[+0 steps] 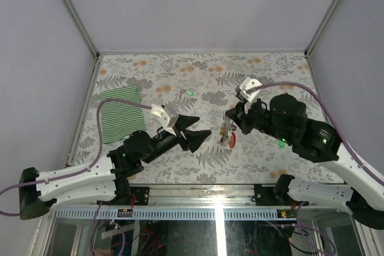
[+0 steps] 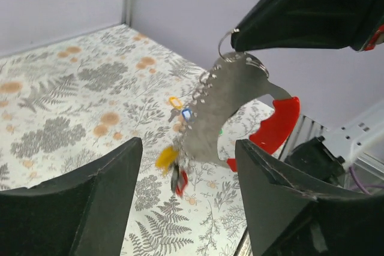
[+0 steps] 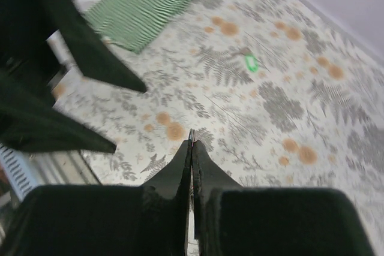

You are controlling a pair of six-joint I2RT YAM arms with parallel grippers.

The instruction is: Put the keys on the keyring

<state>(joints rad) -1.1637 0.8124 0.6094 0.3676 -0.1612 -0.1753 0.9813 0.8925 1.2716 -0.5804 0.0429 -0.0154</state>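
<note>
Dull grey metal keyring (image 2: pixel 225 109) with glossy red plastic loop (image 2: pixel 277 125), plastic-headed keys (image 2: pixel 171 163), striped green cloth (image 1: pixel 120 123).

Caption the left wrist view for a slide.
Right gripper, shut on the keyring, dangles it with coloured keys attached over the floral table, ahead of the open left gripper.

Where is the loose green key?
In the top view, the green key lies alone on the table near its middle, right of the striped cloth.

Keyring (image 2: pixel 225 106) w/ keys (image 2: pixel 173 165) dangling; green key (image 1: pixel 189 93) apart
</note>
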